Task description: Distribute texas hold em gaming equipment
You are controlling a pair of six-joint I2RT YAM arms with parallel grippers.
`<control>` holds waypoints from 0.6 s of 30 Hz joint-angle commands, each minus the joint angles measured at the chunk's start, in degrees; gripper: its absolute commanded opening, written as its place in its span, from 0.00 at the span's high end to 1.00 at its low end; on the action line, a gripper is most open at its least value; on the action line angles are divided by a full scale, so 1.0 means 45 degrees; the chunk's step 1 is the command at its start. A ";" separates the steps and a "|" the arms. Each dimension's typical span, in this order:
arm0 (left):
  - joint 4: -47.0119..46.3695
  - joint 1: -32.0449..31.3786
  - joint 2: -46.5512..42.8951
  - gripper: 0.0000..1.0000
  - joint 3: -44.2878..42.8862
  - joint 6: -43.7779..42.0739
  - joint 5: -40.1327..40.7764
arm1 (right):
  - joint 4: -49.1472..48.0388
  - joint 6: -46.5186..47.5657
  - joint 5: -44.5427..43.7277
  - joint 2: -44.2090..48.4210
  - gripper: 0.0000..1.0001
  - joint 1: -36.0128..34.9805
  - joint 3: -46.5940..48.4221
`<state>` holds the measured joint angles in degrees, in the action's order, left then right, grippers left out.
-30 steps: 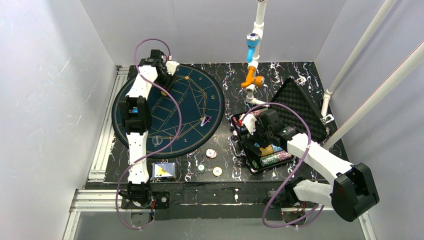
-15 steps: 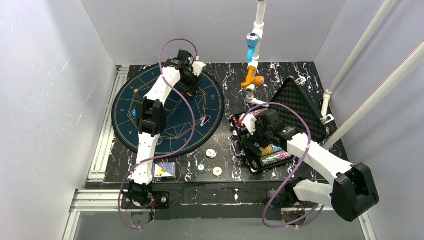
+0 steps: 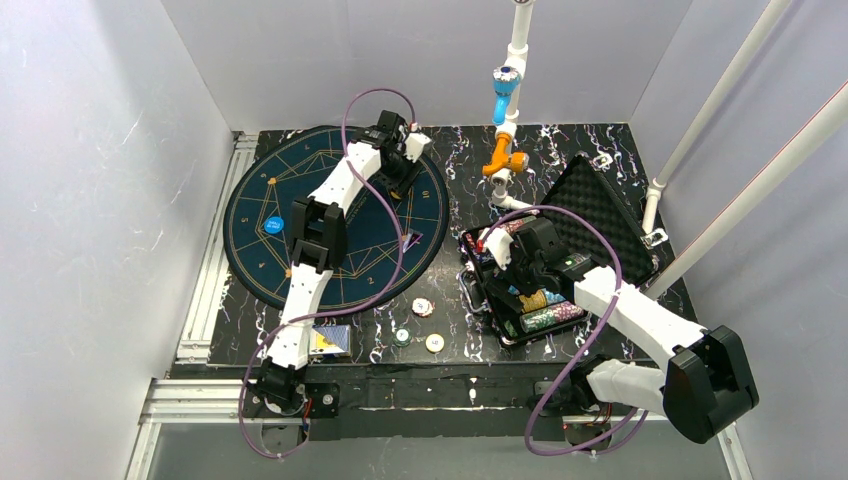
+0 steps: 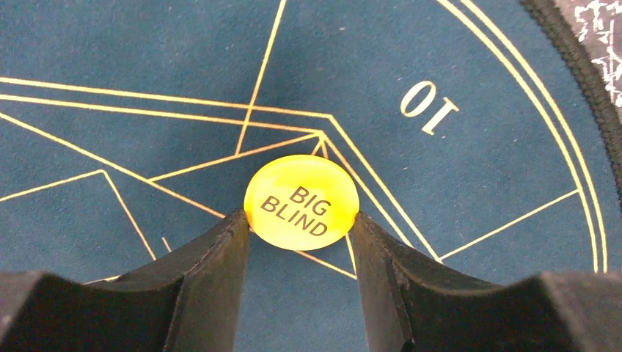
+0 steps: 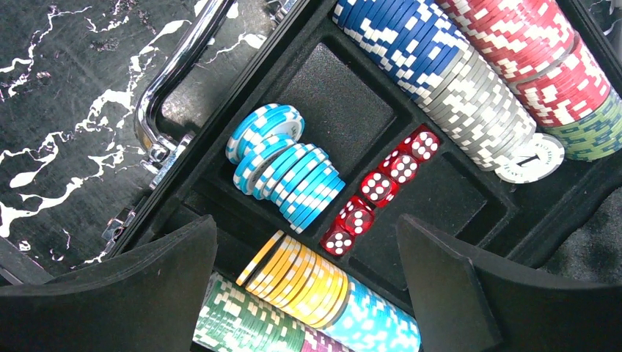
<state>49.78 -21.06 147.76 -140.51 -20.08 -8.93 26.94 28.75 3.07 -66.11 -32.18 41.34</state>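
Fingers (image 4: 220, 253) of the left gripper (image 4: 301, 220) pinch a yellow disc (image 4: 301, 202) by its rim, one black pad on either side, with its face lettered BIG BLIND turned up toward the wrist camera. Beneath it lies the round dark-blue mat (image 4: 469, 183) crossed by gold lines. The numeral 10 (image 4: 429, 107) sits just beyond the disc, toward the mat's black edge. Whether the disc touches the mat cannot be told.

Seen from above, the left arm reaches over the mat to its far right part. A blue disc (image 3: 276, 224) lies on the mat's left part, well apart from that gripper, and a small card (image 3: 411, 240) lies near the mat's right edge. On the black marbled table (image 3: 460, 190), between the mat and the near edge, lie three loose chips (image 3: 422, 307), and a small blue pack (image 3: 327, 341) sits near the left arm's base.

The right gripper (image 5: 304, 227) hangs over the open black case (image 5: 345, 95), its fingers spread wide and holding nothing. Below it a stack of light-blue chips (image 5: 282, 169) leans in one compartment, with a row of red dice (image 5: 378, 187) just beside it. Rows of blue chips (image 5: 400, 33), grey-white chips (image 5: 477, 103) and red chips (image 5: 528, 37) fill the far compartment. Yellow chips (image 5: 304, 275) and green chips (image 5: 235, 319) lie at the near side. The case's metal handle (image 5: 172, 81) sticks out over the table
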 commanded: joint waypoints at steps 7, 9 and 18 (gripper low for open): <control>-0.0037 -0.0325 0.0440 0.56 -0.0477 0.0018 0.0018 | -0.0115 0.0110 -0.0145 -0.0095 0.00 -0.0114 0.0168; -0.0055 -0.0353 0.0459 0.55 -0.0475 0.0006 -0.0034 | -0.0122 0.0114 -0.0155 -0.0112 0.00 -0.0128 0.0168; -0.0084 -0.0399 0.0267 0.24 -0.0168 -0.0110 0.0265 | -0.0145 0.0095 -0.0175 -0.0145 0.00 -0.0132 0.0168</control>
<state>48.18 -22.37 149.29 -141.53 -20.27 -7.86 26.94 28.75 2.72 -66.72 -32.38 41.34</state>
